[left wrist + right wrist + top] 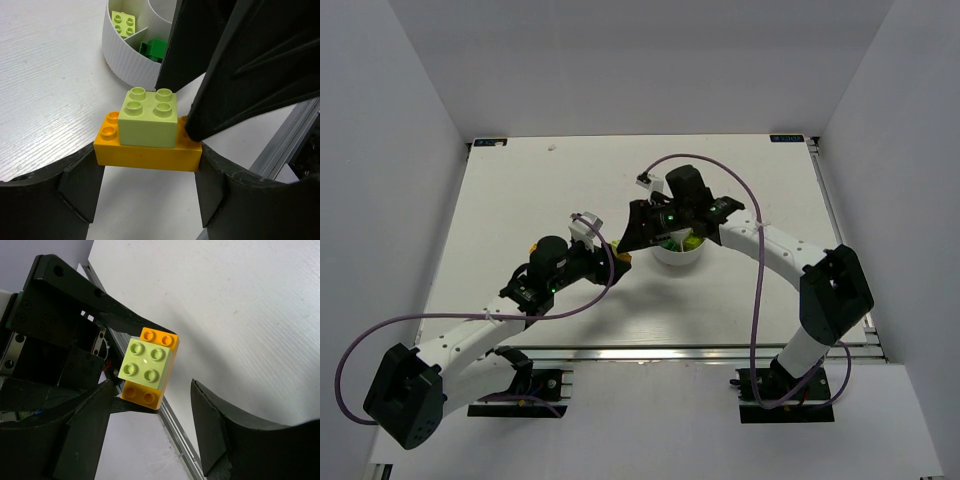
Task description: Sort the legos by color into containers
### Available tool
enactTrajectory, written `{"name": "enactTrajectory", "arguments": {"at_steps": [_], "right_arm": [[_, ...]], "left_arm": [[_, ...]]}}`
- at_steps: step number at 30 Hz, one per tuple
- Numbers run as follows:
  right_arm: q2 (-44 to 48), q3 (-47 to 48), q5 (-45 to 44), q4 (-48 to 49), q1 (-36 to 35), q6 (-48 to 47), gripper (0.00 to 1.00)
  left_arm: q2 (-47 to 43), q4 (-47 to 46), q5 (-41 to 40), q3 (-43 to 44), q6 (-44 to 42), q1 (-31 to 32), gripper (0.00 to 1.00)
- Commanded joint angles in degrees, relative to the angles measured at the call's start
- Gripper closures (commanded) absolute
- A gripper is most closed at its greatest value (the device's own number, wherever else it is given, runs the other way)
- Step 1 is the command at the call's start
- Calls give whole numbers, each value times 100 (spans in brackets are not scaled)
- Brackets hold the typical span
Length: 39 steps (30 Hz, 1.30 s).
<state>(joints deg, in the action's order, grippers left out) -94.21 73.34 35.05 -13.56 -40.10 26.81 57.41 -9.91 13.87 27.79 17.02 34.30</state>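
Observation:
My left gripper [148, 172] is shut on the ends of an orange brick [147, 152] that carries a pale green brick [150, 117] stuck on top. The stack is held well above the table, beside the white divided dish [120, 62]. The dish holds a pale green brick [123, 22] and a dark green brick [155, 49]. My right gripper [152, 425] is open, and one of its fingers [240, 75] touches the right end of the stack. The stack also shows in the right wrist view [147, 365]. From the top, both grippers [618, 256] [638, 232] meet left of the dish [680, 258].
The right arm [760, 240] hangs over the dish and hides most of it from the top. An aluminium rail [700, 352] runs along the near table edge, close below the grippers. White walls stand at the left, right and back.

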Motion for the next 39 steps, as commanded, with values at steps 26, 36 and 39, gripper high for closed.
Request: {"name": "enactTrajectory", "arguments": {"at_steps": [26, 36, 39], "right_arm": [[-176, 391, -217, 495, -244, 229, 73], [-361, 1068, -499, 521, 19, -184, 100], [-378, 1191, -551, 434, 203, -429, 100]], "left_arm": [[-142, -81, 28, 113, 56, 32, 76], [-221, -195, 169, -265, 249, 32, 77], [-291, -248, 169, -379, 311, 32, 77]]}}
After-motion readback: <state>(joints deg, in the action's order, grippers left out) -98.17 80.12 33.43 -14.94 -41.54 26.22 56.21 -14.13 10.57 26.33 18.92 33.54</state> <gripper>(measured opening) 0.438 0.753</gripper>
